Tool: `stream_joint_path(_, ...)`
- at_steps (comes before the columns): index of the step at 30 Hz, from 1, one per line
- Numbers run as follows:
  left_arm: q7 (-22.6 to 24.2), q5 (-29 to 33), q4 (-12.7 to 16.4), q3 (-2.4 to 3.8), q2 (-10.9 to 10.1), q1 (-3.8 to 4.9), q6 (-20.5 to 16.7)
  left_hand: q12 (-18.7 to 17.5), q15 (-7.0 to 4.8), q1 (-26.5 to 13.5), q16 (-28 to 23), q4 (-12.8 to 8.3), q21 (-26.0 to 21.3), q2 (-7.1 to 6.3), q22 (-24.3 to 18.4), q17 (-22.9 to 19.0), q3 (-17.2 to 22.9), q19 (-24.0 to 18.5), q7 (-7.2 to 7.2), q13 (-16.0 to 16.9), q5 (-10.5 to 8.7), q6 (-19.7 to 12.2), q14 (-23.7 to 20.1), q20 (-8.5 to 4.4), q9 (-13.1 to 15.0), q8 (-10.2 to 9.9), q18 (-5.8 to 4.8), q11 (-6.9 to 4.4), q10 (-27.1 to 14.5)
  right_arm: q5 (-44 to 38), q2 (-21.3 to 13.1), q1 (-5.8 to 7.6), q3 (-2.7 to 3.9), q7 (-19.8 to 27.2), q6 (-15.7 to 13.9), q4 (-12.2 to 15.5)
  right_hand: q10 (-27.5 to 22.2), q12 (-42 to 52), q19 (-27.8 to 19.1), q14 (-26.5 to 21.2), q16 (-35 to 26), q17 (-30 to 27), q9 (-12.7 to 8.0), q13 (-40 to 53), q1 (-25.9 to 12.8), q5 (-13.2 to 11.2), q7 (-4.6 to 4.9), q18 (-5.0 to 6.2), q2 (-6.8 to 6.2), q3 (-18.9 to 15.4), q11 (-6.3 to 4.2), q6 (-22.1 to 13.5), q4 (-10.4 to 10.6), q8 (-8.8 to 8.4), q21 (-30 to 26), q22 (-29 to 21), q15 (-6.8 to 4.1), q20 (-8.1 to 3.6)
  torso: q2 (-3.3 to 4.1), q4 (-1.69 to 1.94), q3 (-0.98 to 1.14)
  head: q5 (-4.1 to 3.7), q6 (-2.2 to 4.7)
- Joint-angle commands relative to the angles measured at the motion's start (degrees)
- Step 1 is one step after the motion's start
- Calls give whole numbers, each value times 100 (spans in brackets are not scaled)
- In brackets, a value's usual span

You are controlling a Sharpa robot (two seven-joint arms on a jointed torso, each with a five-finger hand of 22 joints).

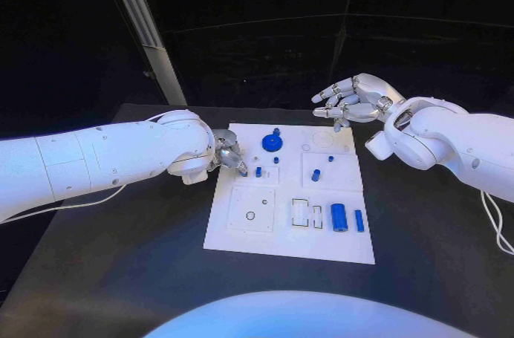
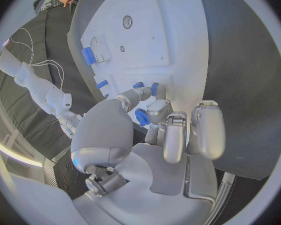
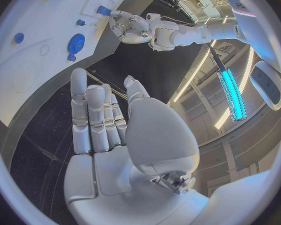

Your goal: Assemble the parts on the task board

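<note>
The white task board (image 1: 241, 226) lies in the middle of the table. On it are a blue gear (image 1: 272, 140), small blue pegs (image 1: 276, 160) (image 1: 316, 175), a blue cylinder (image 1: 339, 217) and a thin blue bar (image 1: 359, 220). My left hand (image 1: 227, 154) is at the board's left edge. Its thumb and a finger (image 2: 129, 97) reach toward a small blue peg (image 1: 258, 171) (image 2: 154, 88); whether they grip it is unclear. My right hand (image 1: 353, 100) hovers over the board's far right corner with fingers apart and nothing in it (image 3: 109, 120).
Black table (image 1: 128, 249) surrounds the board on all sides. Empty outlined recesses (image 1: 251, 208) lie in the board's near left part. A white cable (image 1: 75, 200) trails under my left arm, and another (image 1: 495, 219) hangs by my right arm.
</note>
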Motion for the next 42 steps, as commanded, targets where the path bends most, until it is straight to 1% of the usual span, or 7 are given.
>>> stream_joint_path(1,-73,-57,-36,-14,4,-11,149,17,-43,30,18,-445,25,-21,475,1509,479,106,-256,3,44,283,598,-43,7,25,-34,-72,82,1,8,9,3,39,40,-1,-37,24,-42,-27,38,-6,1,-7,-28,35,-8,28,19,-3,-12,-36,39,20,-23,7,-1,-13,-1,1,-1,-1,-1)
stream_joint_path(8,-8,41,-123,-12,32,-6,211,9,-45,19,18,-441,21,-24,473,1509,503,105,-259,-5,58,292,598,-45,23,32,-33,-75,84,1,17,8,3,39,43,-8,-37,24,-42,-27,38,-6,1,-7,-28,35,-8,28,19,-3,-12,-36,39,20,-23,7,-1,-13,2,0,-1,-4,-2)
stream_joint_path(11,17,169,-195,-11,54,8,371,15,-45,17,18,-440,22,-24,474,1509,506,105,-259,5,59,293,598,-45,25,33,-33,-75,89,1,22,7,3,41,45,-12,-37,24,-42,-27,38,-6,1,-7,-28,35,-8,28,19,-3,-12,-36,39,20,-23,7,-1,-13,0,1,-2,-13,-8)
stream_joint_path(18,46,494,-479,-8,174,69,972,9,-45,16,18,-439,19,-24,472,1509,512,105,-259,-3,61,292,598,-46,29,33,-32,-76,86,1,34,6,3,40,49,-17,-37,24,-42,-27,38,-6,1,-7,-28,35,-8,28,19,-3,-12,-36,39,20,-23,7,-1,-13,5,-9,5,-6,-28)
stream_joint_path(26,70,669,-782,-7,354,108,1574,-1,-45,13,18,-439,4,-25,459,1509,516,98,-259,-17,62,290,598,-46,32,33,-29,-75,80,1,43,5,3,37,53,-24,-42,30,-45,-34,36,-17,1,-17,-21,35,-7,28,16,-1,-11,-43,40,29,-23,8,0,-11,1,4,5,-13,-36)
stream_joint_path(34,82,694,-1010,-6,515,126,1791,4,-44,11,18,-438,6,-26,462,1509,520,99,-260,-7,63,289,598,-45,35,33,-30,-75,84,1,62,5,3,38,57,-31,-42,30,-45,-34,36,-17,1,-17,-21,35,-7,28,16,-1,-11,-43,40,29,-23,8,0,-11,1,-6,9,-11,-40)
stream_joint_path(42,72,697,-1100,-6,592,131,1741,2,-44,10,18,-438,3,-27,459,1509,524,97,-260,-9,63,287,598,-45,38,33,-29,-75,82,1,70,4,3,41,57,-38,-42,30,-45,-34,36,-17,1,-17,-21,35,-7,28,16,-1,-11,-43,40,29,-23,8,0,-11,3,1,6,-29,-39)
